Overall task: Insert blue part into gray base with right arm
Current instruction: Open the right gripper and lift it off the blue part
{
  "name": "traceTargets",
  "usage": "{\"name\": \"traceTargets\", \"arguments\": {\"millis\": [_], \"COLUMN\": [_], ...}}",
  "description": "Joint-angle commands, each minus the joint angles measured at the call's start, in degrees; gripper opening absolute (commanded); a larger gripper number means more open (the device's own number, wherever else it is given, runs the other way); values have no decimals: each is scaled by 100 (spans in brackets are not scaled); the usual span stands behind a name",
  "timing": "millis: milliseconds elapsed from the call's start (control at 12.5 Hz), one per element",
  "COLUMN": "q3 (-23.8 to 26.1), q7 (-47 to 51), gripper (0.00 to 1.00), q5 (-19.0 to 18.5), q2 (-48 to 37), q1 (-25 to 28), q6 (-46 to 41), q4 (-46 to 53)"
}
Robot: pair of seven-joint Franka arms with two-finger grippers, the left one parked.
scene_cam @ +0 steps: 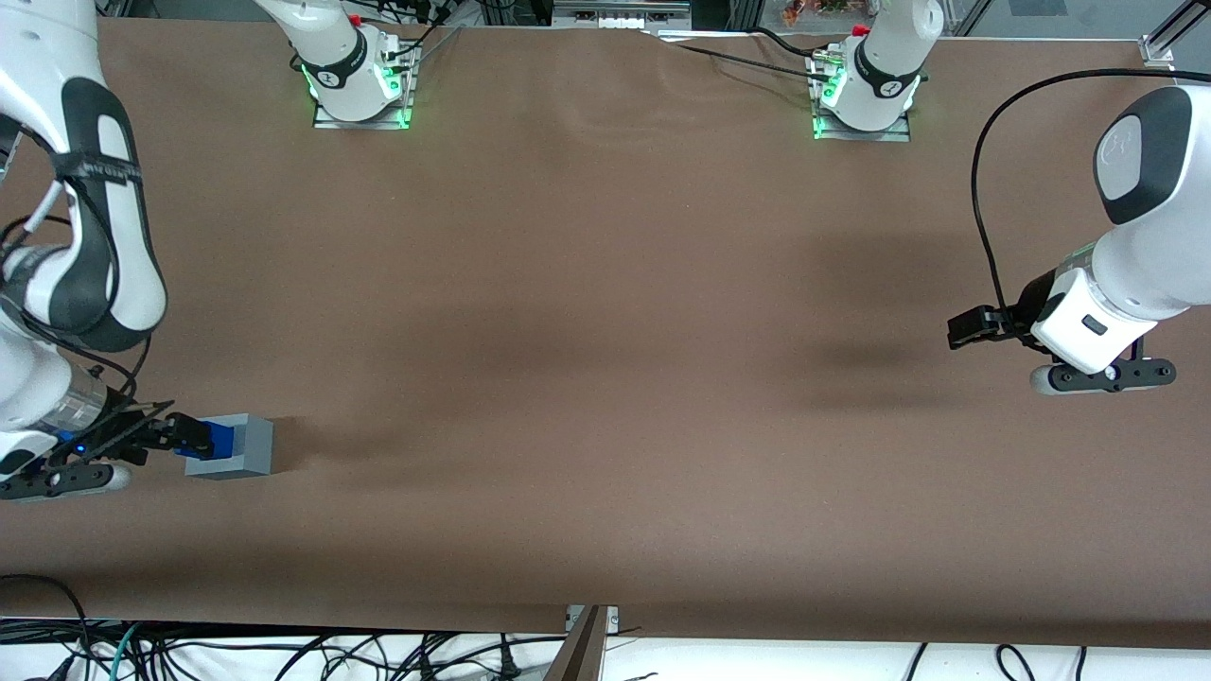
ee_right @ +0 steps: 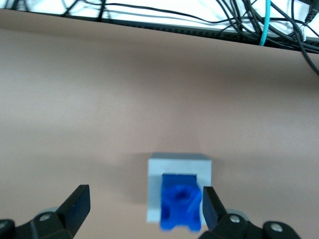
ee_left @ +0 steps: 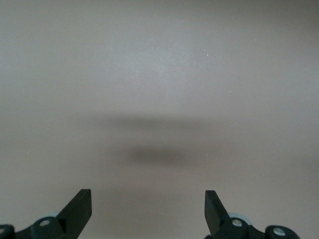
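Below us, one brown table (scene_cam: 605,378), one working arm, one grey cube and one blue block.

Largest first, we see the brown sheet covering the table from the two lit arm mounts (scene_cam: 361,87) down to the edge nearest the front camera, where loose cables (scene_cam: 189,653) lie over a white floor. The right arm (scene_cam: 66,236) leans in at the working arm's end of the table. Its gripper (ee_right: 144,209) hangs well above the gray base (scene_cam: 232,447), fingers spread apart and holding nothing; from the wrist camera, one finger (ee_right: 209,206) appears just beside the blue part (ee_right: 180,206). We count a single gray base (ee_right: 179,167) resting on the sheet, and a single blue part (scene_cam: 219,438) sitting in its top recess.
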Motion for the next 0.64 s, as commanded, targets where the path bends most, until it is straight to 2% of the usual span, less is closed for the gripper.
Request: {"name": "traceTargets", "arguments": {"millis": [0,159,399,558], "q3": [21,-31,-6,12], "q7": [0,-9,70,35], "gripper": [100,100,100,100], "q5": [-7,-8,-156,-279], "q2": [-392,-875,-1753,-2072], "q1": [-15,-58,12,12], "q6": [-892,-1193,-2290,-2485], "q4": [294,295,-63,-346]}}
